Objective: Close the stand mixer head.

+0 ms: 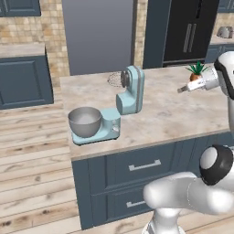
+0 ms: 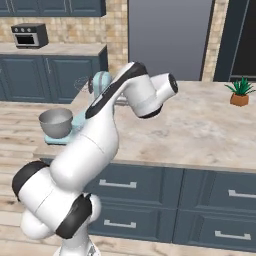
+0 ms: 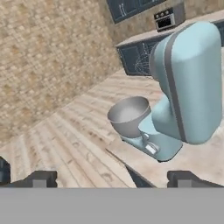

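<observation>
The stand mixer head (image 1: 133,87) is pale blue and tilted up and back on its neck, with its wire whisk (image 1: 114,79) pointing toward the far left. Below it, the grey steel bowl (image 1: 85,120) sits on the flat blue base (image 1: 106,129). My gripper (image 1: 182,90) hovers over the counter, to the right of the mixer and clear of it. In the hand view the mixer head (image 3: 192,83) rises at the right with the bowl (image 3: 129,114) under it. My gripper (image 3: 111,180) is open, its fingertips (image 3: 40,179) wide apart with nothing between them. The arm hides part of the mixer head (image 2: 101,81) in the right base view.
The mixer stands near the left end of a marble island counter (image 1: 169,114) with drawers below. A small potted plant (image 1: 196,71) stands on the counter behind my wrist. A dark fridge (image 1: 191,29) is at the back right. Wooden floor lies beyond the counter's left edge.
</observation>
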Available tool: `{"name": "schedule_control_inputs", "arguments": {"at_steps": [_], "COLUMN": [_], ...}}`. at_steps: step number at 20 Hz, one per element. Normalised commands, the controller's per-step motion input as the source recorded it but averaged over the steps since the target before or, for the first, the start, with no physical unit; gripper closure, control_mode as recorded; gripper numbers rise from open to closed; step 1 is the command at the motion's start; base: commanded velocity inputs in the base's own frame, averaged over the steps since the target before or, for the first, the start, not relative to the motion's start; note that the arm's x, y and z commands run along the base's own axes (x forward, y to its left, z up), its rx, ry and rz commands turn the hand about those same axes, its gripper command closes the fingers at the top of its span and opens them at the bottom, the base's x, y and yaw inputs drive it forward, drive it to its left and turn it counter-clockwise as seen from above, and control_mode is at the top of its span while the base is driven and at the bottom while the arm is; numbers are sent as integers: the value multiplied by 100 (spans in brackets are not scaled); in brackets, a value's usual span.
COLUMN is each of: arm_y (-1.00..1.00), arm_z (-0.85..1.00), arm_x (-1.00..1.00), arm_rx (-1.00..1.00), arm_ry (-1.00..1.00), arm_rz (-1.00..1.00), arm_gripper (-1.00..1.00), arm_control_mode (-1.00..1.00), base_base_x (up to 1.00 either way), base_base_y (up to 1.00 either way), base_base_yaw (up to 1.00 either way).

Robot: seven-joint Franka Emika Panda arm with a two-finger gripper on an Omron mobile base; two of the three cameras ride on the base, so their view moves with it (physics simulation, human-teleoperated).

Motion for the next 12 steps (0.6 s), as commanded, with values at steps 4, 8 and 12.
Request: {"name": "schedule_control_inputs", "arguments": {"at_steps": [4,8,12], "arm_y": [21,24,32], "arm_z": [0,0,-3], "arm_x": [69,66,30], "arm_rx": [0,-7,-7], "arm_ry": [-17,-14,-17], "arm_rz": [39,32,34], "arm_gripper": [-100,-100,-100], "arm_control_mode": [-100,-100,-100], "base_base_x": [0,0,0], "base_base_y": [0,0,0], "base_base_yaw": [0,0,0]}}
